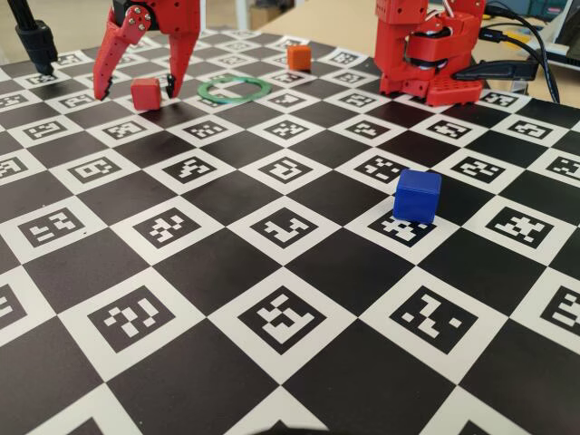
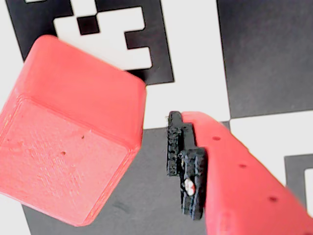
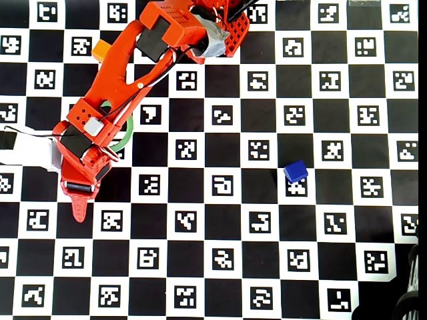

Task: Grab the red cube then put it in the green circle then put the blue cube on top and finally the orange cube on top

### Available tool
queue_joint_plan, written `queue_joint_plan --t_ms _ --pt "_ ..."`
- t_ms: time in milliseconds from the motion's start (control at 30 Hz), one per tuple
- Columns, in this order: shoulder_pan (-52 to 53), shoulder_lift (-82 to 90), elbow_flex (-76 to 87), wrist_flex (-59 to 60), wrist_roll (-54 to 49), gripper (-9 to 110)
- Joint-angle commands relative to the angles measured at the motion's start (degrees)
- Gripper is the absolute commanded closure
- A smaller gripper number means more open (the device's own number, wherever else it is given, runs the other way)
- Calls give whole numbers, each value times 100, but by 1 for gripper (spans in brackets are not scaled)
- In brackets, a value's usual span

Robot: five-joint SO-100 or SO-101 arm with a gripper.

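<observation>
In the fixed view the red cube (image 1: 145, 92) rests on the checkerboard at the back left. My gripper (image 1: 135, 91) is open and straddles it, one finger on each side. In the wrist view the red cube (image 2: 73, 132) fills the left, with a clear gap to the black finger pad (image 2: 188, 169) on the right. The green circle (image 1: 234, 88) lies just right of the gripper, partly under the arm in the overhead view (image 3: 127, 135). Behind it stands the orange cube (image 1: 299, 57). The blue cube (image 1: 417, 195) sits alone mid-right. The arm hides the red cube in the overhead view.
The arm's red base (image 1: 426, 54) stands at the back right with black cables (image 1: 521, 54) beside it. A black stand (image 1: 36, 41) rises at the back left corner. A white object (image 3: 30, 152) lies at the board's left edge in the overhead view.
</observation>
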Motion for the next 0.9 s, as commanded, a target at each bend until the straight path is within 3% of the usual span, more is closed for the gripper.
queue_joint_plan --t_ms 0,867 --pt "-62 272 -97 -62 211 54" --pt "-70 299 -114 -255 1784 55"
